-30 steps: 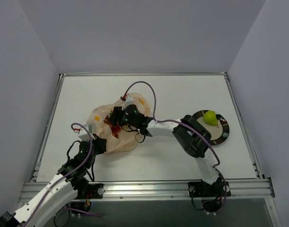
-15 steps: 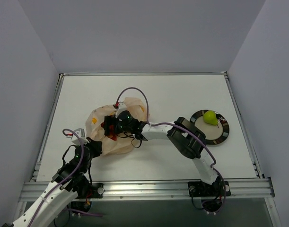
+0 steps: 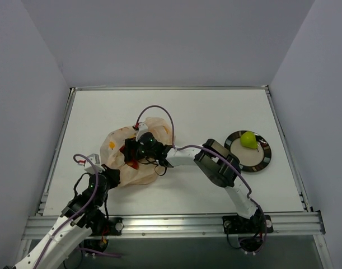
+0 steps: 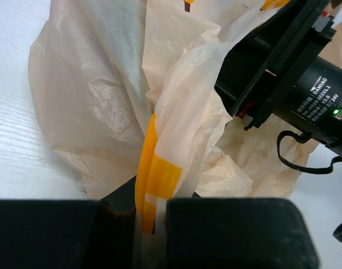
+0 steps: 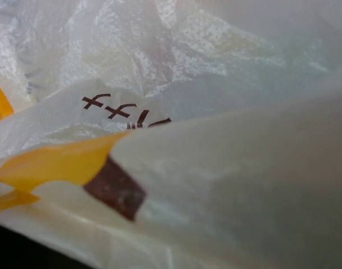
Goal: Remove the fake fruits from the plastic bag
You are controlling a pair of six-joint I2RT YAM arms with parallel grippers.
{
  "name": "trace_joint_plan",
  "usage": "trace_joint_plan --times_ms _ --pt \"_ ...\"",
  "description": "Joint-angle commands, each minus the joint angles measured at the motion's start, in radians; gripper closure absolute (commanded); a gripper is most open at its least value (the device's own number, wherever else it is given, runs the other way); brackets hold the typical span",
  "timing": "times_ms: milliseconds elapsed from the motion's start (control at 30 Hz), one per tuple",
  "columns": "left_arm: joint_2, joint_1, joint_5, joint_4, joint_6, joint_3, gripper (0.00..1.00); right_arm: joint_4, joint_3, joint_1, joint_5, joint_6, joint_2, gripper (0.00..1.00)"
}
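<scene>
The peach plastic bag (image 3: 134, 151) lies crumpled at the table's middle left. My left gripper (image 3: 111, 174) is shut on a fold of the bag's near edge, with its orange band pinched between the jaws in the left wrist view (image 4: 151, 224). My right gripper (image 3: 131, 150) reaches into the bag's mouth from the right; its fingers are buried in plastic. The right wrist view shows only bag film (image 5: 215, 168) pressed close, so its jaws are hidden. A red shape (image 3: 132, 164) shows at the bag's opening. A yellow-green fruit (image 3: 248, 138) lies on the dark round plate (image 3: 261, 159).
The plate stands at the right of the table. The right arm's forearm (image 3: 215, 163) stretches low across the middle. Raised metal rails (image 3: 171, 219) border the table, with grey walls behind and at both sides.
My right gripper has pushed further down into the bag. My left arm has barely moved, still holding the bag's edge. The bag has shifted slightly.
</scene>
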Motion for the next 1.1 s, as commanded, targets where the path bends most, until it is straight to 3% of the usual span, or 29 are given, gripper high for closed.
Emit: trace_joint_plan --times_ms 0,200,467,1067 --pt "0.030 -0.005 -0.016 0.015 0.011 0.031 0.98 0.040 -0.032 -0.002 0.057 -0.085 -0.093 0.93" --pt "0.084 -0.005 -0.036 0.041 0.017 0.061 0.98 0.016 -0.108 0.001 0.162 -0.156 -0.242 1.00" --pt "0.130 -0.005 -0.071 0.061 0.042 0.127 0.98 -0.052 -0.167 0.008 0.211 -0.188 -0.397 1.00" --pt "0.179 -0.007 -0.112 0.109 0.046 0.160 0.97 0.005 -0.271 0.008 0.006 -0.089 -0.699 1.00"
